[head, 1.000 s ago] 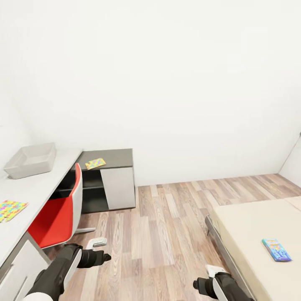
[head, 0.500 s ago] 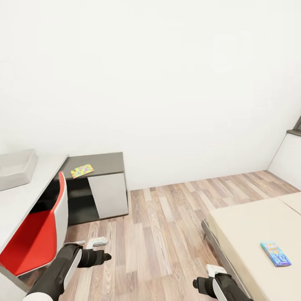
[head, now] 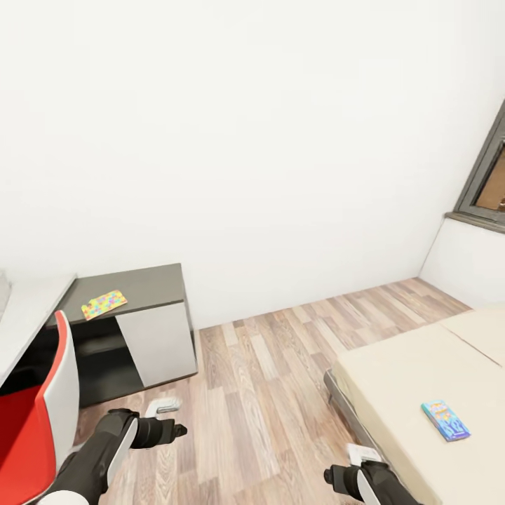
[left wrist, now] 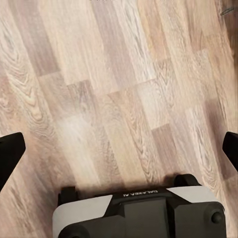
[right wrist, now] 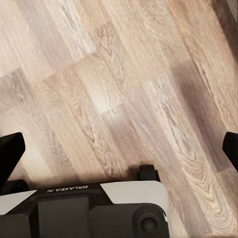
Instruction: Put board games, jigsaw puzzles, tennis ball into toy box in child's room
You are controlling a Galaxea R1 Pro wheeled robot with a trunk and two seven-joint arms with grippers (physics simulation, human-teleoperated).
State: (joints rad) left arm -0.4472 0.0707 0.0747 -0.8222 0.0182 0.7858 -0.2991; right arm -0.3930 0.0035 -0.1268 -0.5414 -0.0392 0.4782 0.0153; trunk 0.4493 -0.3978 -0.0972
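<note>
Leftmost, red chair (head: pixel 31 428) with white back, tucked against pale worktop (head: pixel 28 308). Just beyond, dark cabinet top (head: pixel 140 284) carrying a puzzle (head: pixel 103 304), lying flat near its left end. Lower, left tool (head: pixel 172 428) held out over wood floor (head: pixel 266 379), empty; in the left wrist view, fingertips (left wrist: pixel 11 151) spread wide at both edges, bare planks between. Further right, right tool (head: pixel 333 478) low near the bed's corner, also over floor; in the right wrist view, fingertips (right wrist: pixel 10 148) likewise far apart, gripping nothing. Rightmost, bed (head: pixel 393 393) with beige mattress, a blue printed game box (head: pixel 445 419) flat on it, well apart from both tools. Above, dark window frame (head: pixel 484 182) at the wall's edge.
</note>
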